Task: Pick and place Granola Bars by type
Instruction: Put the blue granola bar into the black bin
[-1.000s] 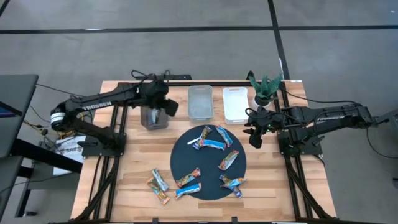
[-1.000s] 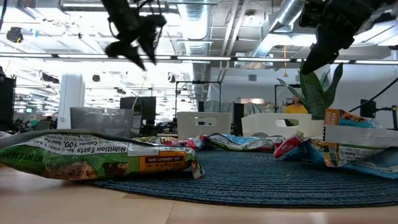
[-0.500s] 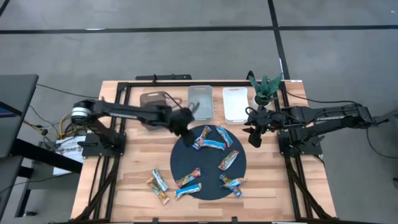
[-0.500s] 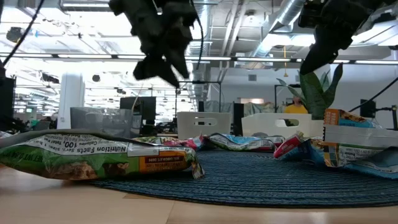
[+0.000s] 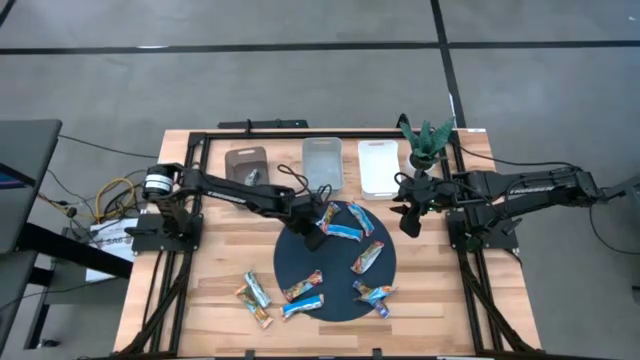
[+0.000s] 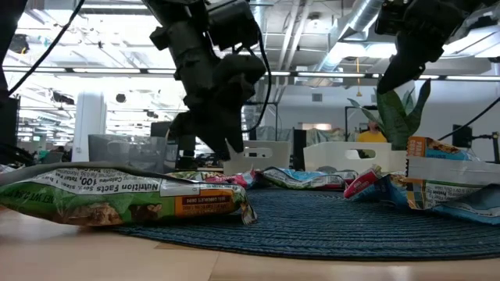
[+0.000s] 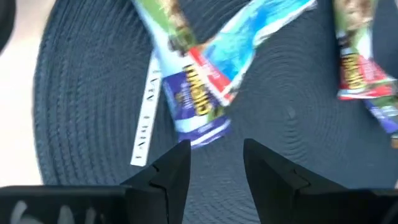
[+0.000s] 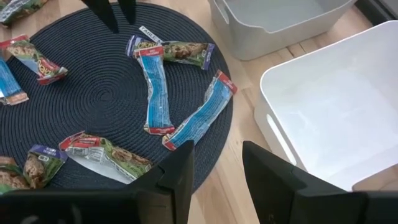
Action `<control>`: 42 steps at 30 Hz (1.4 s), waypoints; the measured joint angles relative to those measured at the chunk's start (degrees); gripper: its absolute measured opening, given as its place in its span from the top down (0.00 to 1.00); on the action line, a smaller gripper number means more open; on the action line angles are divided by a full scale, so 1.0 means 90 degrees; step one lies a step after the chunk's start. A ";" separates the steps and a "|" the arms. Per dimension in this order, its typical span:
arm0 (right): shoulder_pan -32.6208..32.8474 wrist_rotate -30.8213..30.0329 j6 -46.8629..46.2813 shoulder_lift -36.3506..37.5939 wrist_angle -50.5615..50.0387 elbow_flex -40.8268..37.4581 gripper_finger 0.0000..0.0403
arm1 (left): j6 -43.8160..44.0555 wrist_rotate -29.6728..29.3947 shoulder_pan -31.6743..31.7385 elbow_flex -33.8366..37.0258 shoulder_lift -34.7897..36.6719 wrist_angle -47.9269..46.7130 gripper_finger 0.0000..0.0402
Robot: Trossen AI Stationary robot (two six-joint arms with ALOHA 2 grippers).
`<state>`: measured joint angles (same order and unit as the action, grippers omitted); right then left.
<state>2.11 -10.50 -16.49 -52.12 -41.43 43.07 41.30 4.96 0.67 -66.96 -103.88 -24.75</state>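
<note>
The bars (image 5: 343,232) lie scattered on the round mat (image 5: 298,258), long axes pointing every way, shiny blue and green wrappers. Left gripper (image 5: 313,238) hovers open-fingered over one; right gripper (image 5: 410,224) waits open beside the mat.

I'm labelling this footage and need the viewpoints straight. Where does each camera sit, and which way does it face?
High view: overhead, straight down on the table; both arms show, left tool over the round mat.
Low view: tabletop height, level across the mat into the room; both arms drop in from above.
Left wrist view: looks past its own fingers at the granola bars.
Right wrist view: looks past its own fingers at mat and white bin.
All four share the mat.
</note>
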 joint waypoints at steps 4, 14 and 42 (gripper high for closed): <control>0.0000 0.0304 0.0389 -0.0003 -0.0204 0.0000 0.68 | -0.0134 -0.0116 -0.0002 0.0000 -0.0101 0.0088 0.65; -0.0041 0.1514 0.0846 0.0005 0.0370 0.0000 0.68 | -0.0736 -0.0436 0.0002 -0.0002 -0.0150 0.0272 0.65; -0.0041 0.1490 0.0768 0.0002 0.0561 0.0000 0.68 | -0.0636 -0.0279 -0.0008 -0.0005 -0.0828 0.0904 0.86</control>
<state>1.74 2.92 -9.57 -52.10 -36.38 43.07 35.58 2.45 0.60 -67.00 -111.33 -16.62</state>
